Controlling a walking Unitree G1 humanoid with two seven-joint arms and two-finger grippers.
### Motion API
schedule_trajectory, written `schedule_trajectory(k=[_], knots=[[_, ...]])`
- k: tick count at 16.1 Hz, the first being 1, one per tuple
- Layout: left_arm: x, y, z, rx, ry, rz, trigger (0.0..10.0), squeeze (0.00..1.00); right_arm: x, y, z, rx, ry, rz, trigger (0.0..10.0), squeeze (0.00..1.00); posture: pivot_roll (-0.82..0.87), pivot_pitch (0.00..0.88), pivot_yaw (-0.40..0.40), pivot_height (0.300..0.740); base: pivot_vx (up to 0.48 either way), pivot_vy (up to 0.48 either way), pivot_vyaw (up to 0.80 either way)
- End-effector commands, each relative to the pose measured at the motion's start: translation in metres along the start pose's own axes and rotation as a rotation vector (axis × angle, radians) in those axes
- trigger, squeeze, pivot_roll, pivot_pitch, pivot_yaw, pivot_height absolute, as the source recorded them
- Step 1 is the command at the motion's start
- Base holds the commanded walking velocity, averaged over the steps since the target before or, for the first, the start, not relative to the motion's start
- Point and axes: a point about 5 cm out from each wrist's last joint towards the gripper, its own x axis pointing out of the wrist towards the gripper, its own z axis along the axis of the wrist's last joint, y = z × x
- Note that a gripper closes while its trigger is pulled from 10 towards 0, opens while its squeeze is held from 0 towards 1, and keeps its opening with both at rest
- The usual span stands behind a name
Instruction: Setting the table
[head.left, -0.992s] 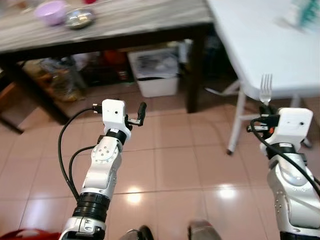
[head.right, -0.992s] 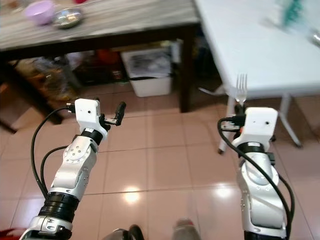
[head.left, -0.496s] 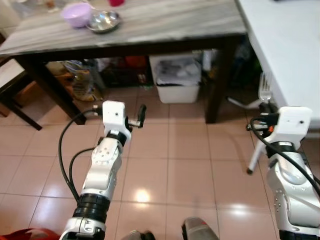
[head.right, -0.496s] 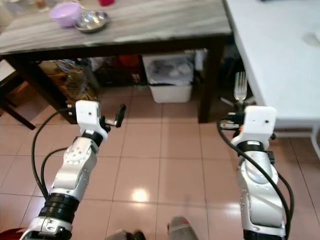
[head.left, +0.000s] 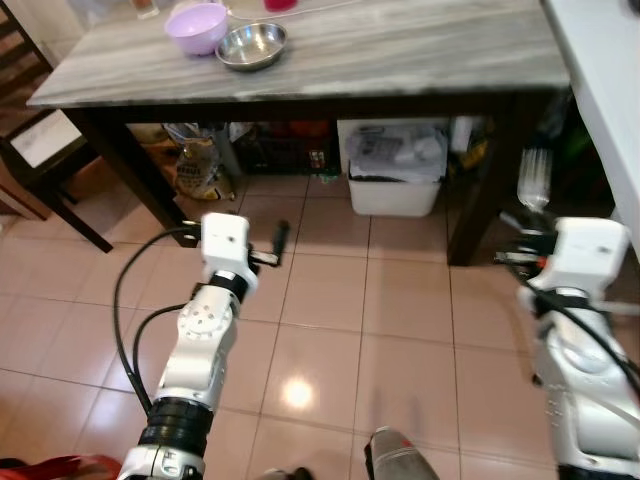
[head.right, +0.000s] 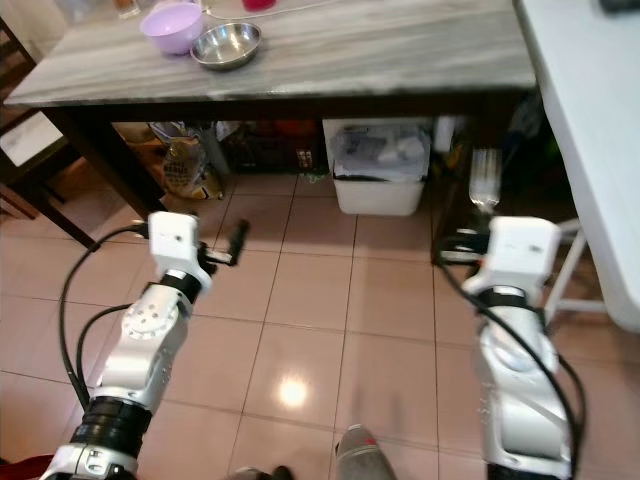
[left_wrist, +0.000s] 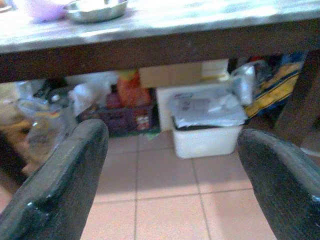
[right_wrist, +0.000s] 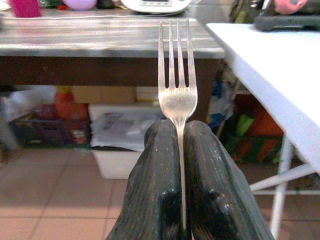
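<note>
Right gripper (right_wrist: 181, 150): both black fingers pressed together on the handle of one fork (right_wrist: 177, 80), tines upright and clear above the fingertips. In the head views the fork (head.right: 485, 180) stands over the right wrist, above the tiled floor (head.left: 330, 330), not yet over any table.

Left gripper (left_wrist: 172, 165): fingers spread wide, nothing between them; arm held forward over the floor, idle.

Step in hand, as I judge it: carrying the fork toward a table. The grey wooden table (head.left: 400, 50) lies far ahead; the white table (head.right: 590, 120) runs along the right edge. Next move calls for closing in on one of them, raising the fork above the top, then laying it flat before letting go. Which table is meant, I cannot tell.

Count:
- forks: 1
- bowls on the grey table, far left: 2, one purple bowl (head.left: 196, 26), one steel bowl (head.left: 252, 45), side by side
- white bin (head.left: 393, 175) under the table: 1
- grippers: 2
</note>
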Motion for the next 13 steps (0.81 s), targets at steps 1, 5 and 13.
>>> schedule_trajectory(k=[1, 5, 13], knots=[[-0.015, 0.016, -0.009, 0.034, 0.026, 0.009, 10.0, 0.00, -0.007, 0.005, -0.008, 0.014, 0.025, 0.025, 10.0, 0.00, -0.31, 0.196, 0.128, 0.740, 0.000, 0.000, 0.00], [-0.037, 0.035, -0.018, 0.144, 0.073, -0.043, 10.0, 0.00, -0.002, 0.013, -0.015, -0.065, 0.030, 0.106, 10.0, 0.00, -0.28, 0.178, 0.130, 0.740, 0.000, 0.000, 0.00], [-0.093, 0.041, -0.046, 0.118, 0.177, 0.100, 10.0, 0.00, -0.034, -0.001, -0.025, -0.001, 0.051, -0.084, 10.0, 0.00, -0.25, 0.172, 0.100, 0.740, 0.000, 0.000, 0.00]])
